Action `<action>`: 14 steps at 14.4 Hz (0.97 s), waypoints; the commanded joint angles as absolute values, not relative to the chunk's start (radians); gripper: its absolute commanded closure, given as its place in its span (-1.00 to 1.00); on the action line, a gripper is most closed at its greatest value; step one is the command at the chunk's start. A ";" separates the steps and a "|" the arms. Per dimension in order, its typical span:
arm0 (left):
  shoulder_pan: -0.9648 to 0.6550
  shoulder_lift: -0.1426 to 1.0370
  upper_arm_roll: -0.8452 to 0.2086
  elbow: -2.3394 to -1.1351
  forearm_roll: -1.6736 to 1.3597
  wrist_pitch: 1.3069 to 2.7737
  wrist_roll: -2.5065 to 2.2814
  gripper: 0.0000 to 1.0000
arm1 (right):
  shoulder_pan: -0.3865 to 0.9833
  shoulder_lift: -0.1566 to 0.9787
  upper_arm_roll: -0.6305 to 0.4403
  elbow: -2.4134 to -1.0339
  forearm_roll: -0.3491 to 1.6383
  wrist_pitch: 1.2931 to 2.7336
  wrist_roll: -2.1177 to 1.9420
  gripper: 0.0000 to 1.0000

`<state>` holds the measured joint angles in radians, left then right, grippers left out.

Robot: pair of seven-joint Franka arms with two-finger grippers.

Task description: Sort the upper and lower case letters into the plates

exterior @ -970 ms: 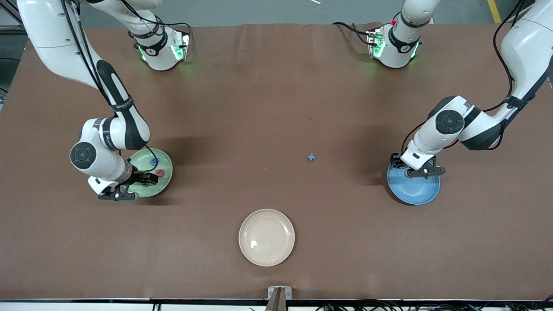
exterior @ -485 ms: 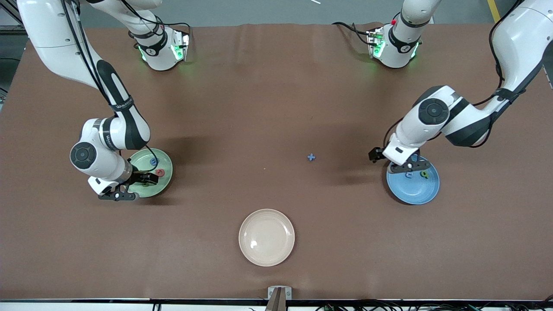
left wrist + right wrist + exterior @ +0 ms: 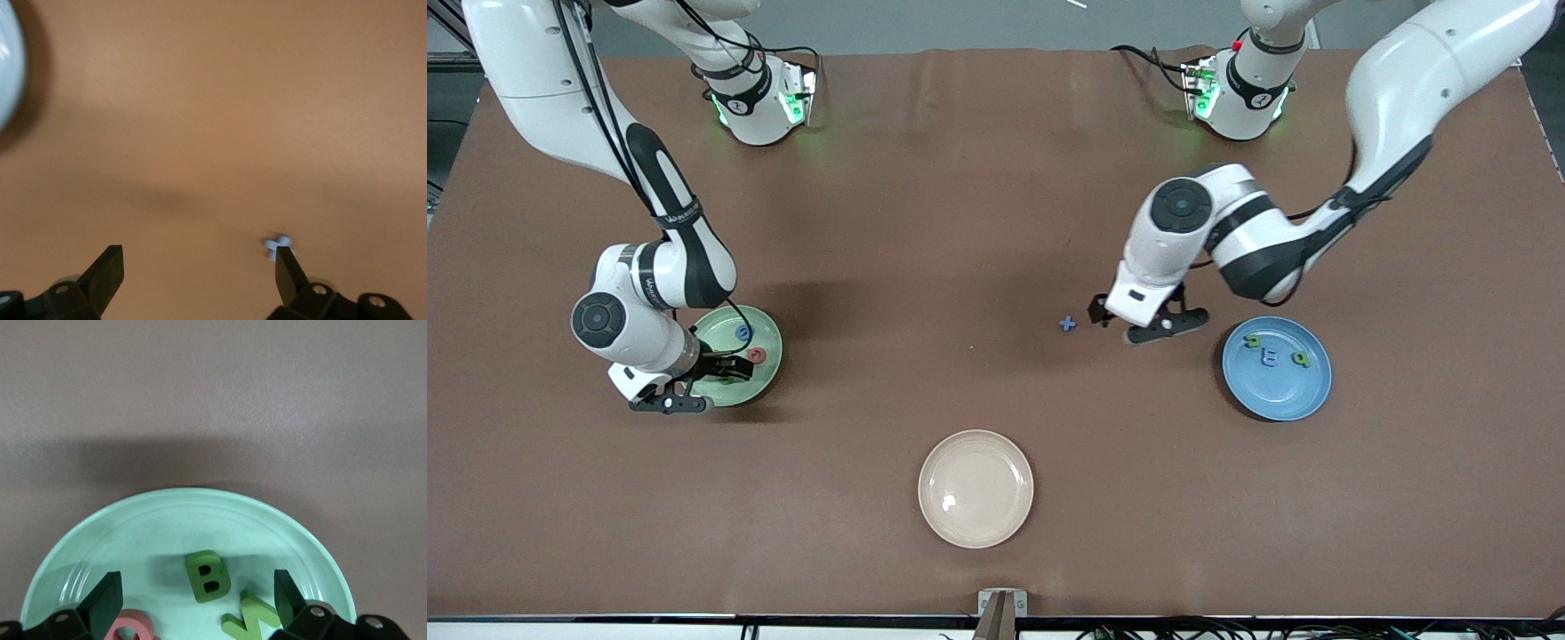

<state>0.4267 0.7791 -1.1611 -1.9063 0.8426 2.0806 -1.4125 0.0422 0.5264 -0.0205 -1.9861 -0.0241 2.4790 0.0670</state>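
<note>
Brown table (image 3: pixel 960 222), three plates and two arms with empty grippers.
Toward the right arm's end, the mint green plate (image 3: pixel 769 369) holds a green B (image 3: pixel 205 575), a green letter and a red one; the right gripper (image 3: pixel 694 384) hangs over it, jaws wide. The cream plate (image 3: pixel 975 488) lies nearer the camera. The left gripper (image 3: pixel 1143 322), jaws wide, hovers beside a small blue cross (image 3: pixel 1067 324). The blue plate (image 3: pixel 1277 396) holds three small letters.

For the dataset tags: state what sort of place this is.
Probably a robotics lab bench: two arms mounted on a brown-covered table, cables along its edge, and sorting props, a mint green plate and a blue plate holding letters.
</note>
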 commanded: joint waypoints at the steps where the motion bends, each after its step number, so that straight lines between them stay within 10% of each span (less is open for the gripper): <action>1: 0.231 0.781 -1.018 -1.789 0.767 2.072 -1.471 -0.99 | 0.025 0.488 -0.006 -1.942 -0.035 2.358 0.063 -1.00; 9: 0.025 0.828 -0.836 -1.723 0.715 2.169 -1.519 -0.82 | -0.020 0.457 -0.009 -1.464 -0.028 1.665 0.060 -1.00; 14: 0.025 0.845 -0.813 -1.747 0.729 2.183 -1.517 -0.53 | -0.061 0.451 -0.011 -1.338 -0.034 1.554 0.037 -1.00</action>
